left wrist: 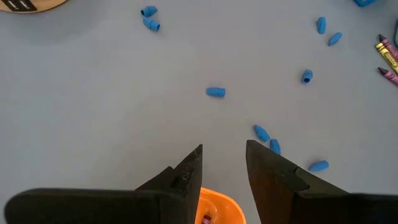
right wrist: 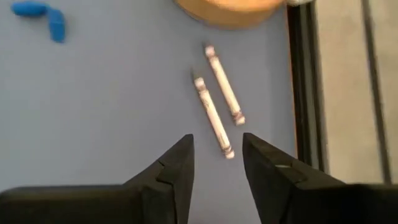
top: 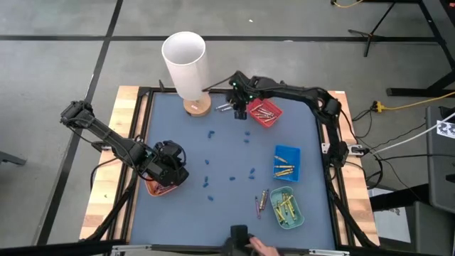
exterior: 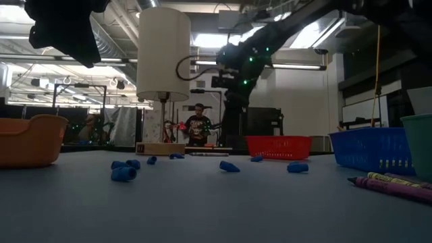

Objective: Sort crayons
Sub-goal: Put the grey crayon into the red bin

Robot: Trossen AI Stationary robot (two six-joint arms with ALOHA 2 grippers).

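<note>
Two silver-grey crayons [right wrist: 212,118] lie side by side on the blue-grey mat by the lamp's wooden base [right wrist: 230,12]. My right gripper [right wrist: 217,152] hovers open just above them at the far side of the table, also seen from above [top: 237,109]. Beside it stands a red tray [top: 264,112] holding crayons. My left gripper [left wrist: 224,163] waits open over the orange tray [left wrist: 217,208] at the near left, where a pink crayon end [left wrist: 206,218] shows. A few loose crayons [top: 261,201] lie near the green tray [top: 286,207].
A white cylinder lamp [top: 186,64] stands at the far middle. A blue tray [top: 286,162] holds gold crayons. Small blue bits [top: 229,167] lie scattered over the mat's middle. The black frame rail [right wrist: 305,93] runs close beside the silver crayons. A person's hand [top: 264,247] shows at the near edge.
</note>
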